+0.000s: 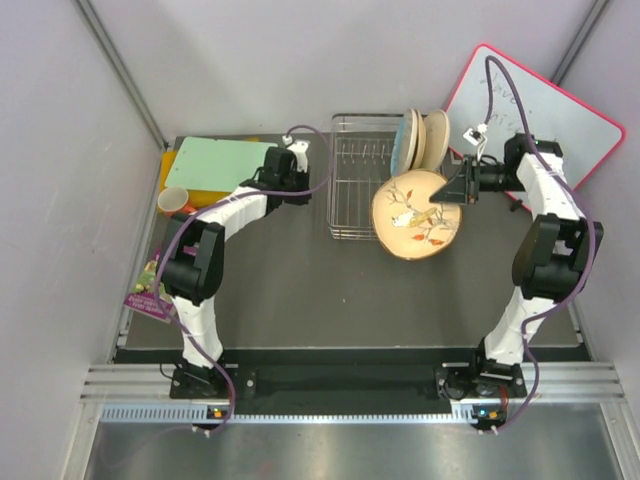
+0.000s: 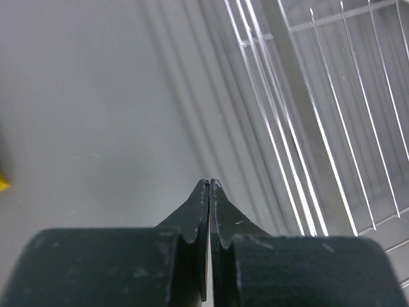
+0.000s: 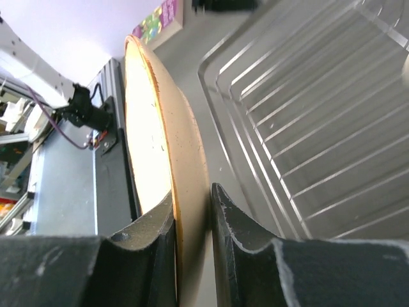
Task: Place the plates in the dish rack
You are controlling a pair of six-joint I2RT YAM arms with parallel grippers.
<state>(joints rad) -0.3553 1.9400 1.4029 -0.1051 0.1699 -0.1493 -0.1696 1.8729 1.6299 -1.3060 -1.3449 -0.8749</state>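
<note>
My right gripper (image 1: 447, 200) is shut on the rim of a peach plate (image 1: 414, 215) with a sprig drawing and holds it tilted at the right side of the dish rack (image 1: 352, 180). In the right wrist view the plate (image 3: 160, 134) stands edge-on between my fingers (image 3: 227, 224), with the rack wires (image 3: 319, 128) to its right. Three more plates (image 1: 420, 138), one light blue and two peach, stand on edge at the rack's back right corner. My left gripper (image 1: 303, 180) is shut and empty just left of the rack; its wrist view shows the shut fingertips (image 2: 209, 187) over the table beside the rack wires (image 2: 332, 121).
A green board (image 1: 222, 163) on a yellow one and an orange mug (image 1: 174, 200) lie at the back left. A colourful booklet (image 1: 148, 292) lies at the left edge. A pink-framed whiteboard (image 1: 545, 105) leans at the back right.
</note>
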